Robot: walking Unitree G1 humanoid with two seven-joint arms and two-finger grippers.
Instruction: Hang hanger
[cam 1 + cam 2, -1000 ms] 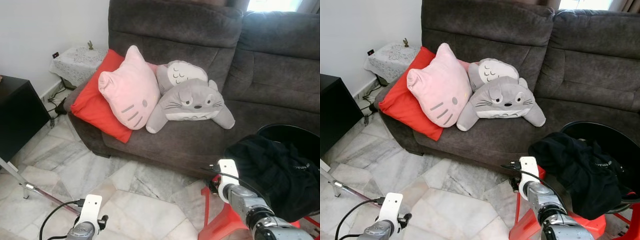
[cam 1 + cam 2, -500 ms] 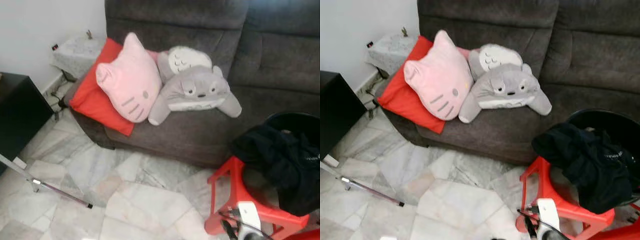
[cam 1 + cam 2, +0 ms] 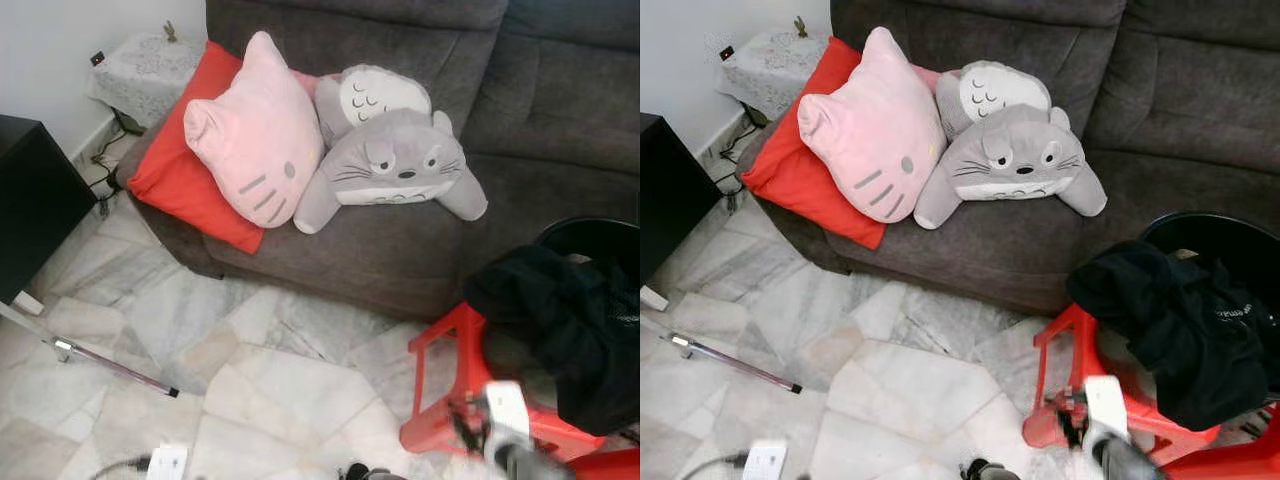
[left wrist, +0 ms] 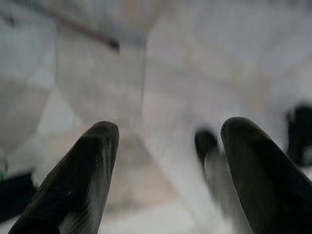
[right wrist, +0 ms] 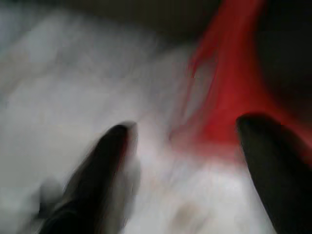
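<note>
Hanger's spot I can't tell, black clothes (image 3: 560, 320) heaped at 4 o'clock over the red stool (image 3: 440, 400), right pincer (image 5: 185, 141) spread open near it, left pincer (image 4: 165, 146) open above the marble floor (image 4: 195, 58).

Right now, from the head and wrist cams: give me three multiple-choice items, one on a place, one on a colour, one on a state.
1. Where is the black garment?
A. on the sofa seat
B. heaped over the black basket on the red stool
C. on the floor by the metal pole

2. What colour is the cat-face cushion?
A. pink
B. grey
C. red

3. How do the left pincer's fingers stand?
A. shut on a hanger
B. shut on nothing
C. apart with nothing between them

Answers:
1 B, the garment spills over the rim of the basket above the stool.
2 A, it is pink and leans on a red cushion.
3 C, the left wrist view shows the left pincer with bare floor between its fingers.
</note>
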